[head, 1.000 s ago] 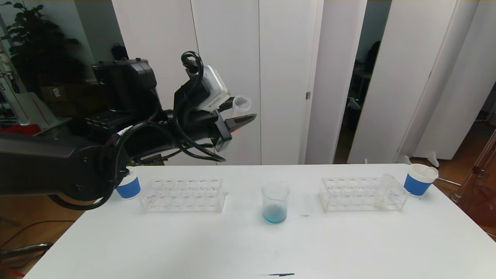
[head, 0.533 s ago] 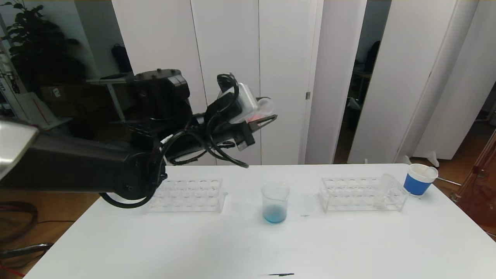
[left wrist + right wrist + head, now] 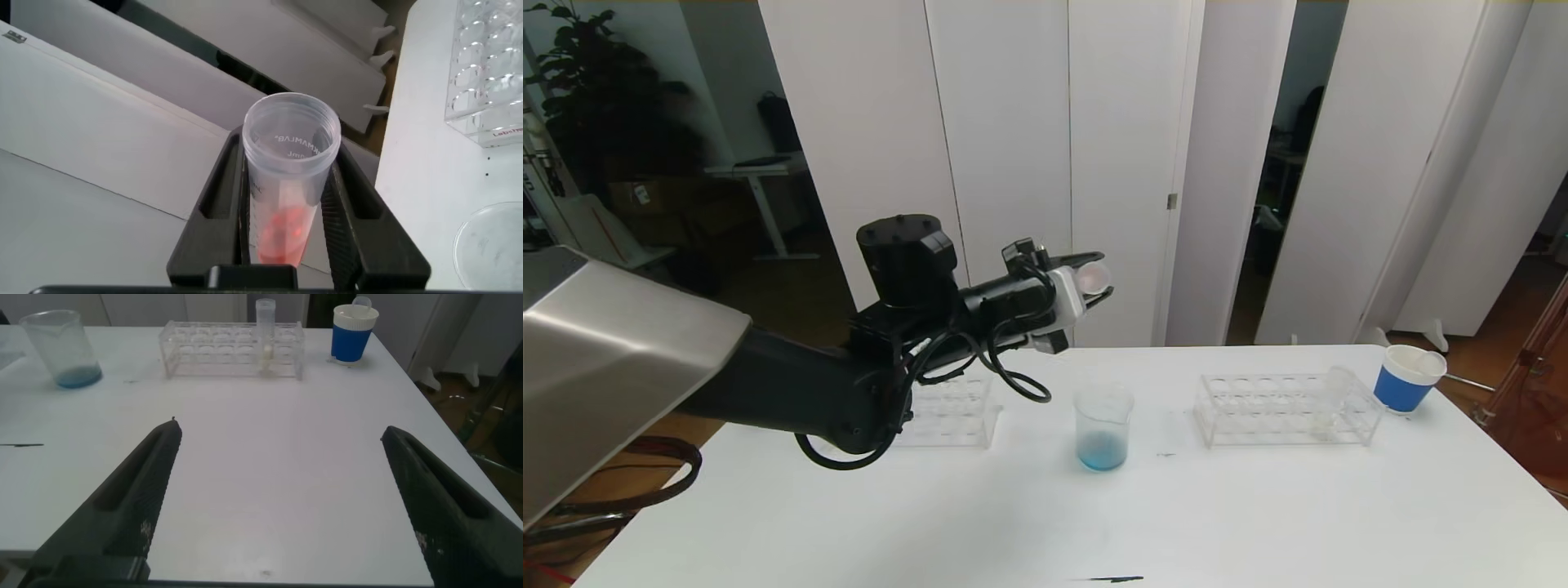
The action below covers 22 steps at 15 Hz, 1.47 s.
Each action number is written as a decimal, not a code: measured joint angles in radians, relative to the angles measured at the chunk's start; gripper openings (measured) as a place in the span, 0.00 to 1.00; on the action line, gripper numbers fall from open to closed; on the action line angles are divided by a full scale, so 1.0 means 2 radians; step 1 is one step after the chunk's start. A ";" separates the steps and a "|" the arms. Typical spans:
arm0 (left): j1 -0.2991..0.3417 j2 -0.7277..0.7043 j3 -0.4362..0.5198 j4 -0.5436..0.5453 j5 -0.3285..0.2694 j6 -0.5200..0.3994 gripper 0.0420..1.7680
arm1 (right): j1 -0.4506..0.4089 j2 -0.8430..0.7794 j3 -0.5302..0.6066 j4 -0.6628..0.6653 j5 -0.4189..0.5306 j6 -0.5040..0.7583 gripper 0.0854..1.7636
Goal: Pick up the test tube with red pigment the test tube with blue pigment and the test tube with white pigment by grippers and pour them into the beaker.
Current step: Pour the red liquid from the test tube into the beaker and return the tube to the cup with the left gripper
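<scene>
My left gripper [image 3: 1097, 282] is shut on the test tube with red pigment [image 3: 1092, 278] and holds it tilted high above the table, just behind the beaker [image 3: 1103, 426]. In the left wrist view the tube [image 3: 288, 188] sits between both fingers [image 3: 219, 192], red liquid at its bottom. The beaker holds blue liquid and also shows in the right wrist view [image 3: 62, 348]. The test tube with white pigment [image 3: 1331, 398] stands in the right rack [image 3: 1258, 412]. No tube with blue liquid shows. My right gripper [image 3: 281, 429] is open and empty, low over the table's right part.
An empty clear rack [image 3: 960, 412] stands left of the beaker, partly behind my left arm. A blue paper cup [image 3: 1406, 380] with a clear tube in it stands at the table's far right corner. A dark mark [image 3: 1115, 579] lies near the front edge.
My left arm has swung right and down with the red tube. The tube has tipped from nearly upright to steeply tilted, and now hangs close behind the beaker.
</scene>
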 joint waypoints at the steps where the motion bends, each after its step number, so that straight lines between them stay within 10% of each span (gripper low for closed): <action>1: -0.002 0.005 0.005 -0.015 -0.004 0.012 0.31 | 0.000 0.000 0.000 0.000 0.000 0.000 0.99; 11: -0.013 0.077 0.005 -0.193 -0.016 0.034 0.31 | 0.000 0.000 0.000 0.000 0.000 0.000 0.99; 22: 0.013 0.161 -0.068 -0.190 -0.016 0.076 0.31 | 0.000 0.000 0.000 0.000 0.000 0.000 0.99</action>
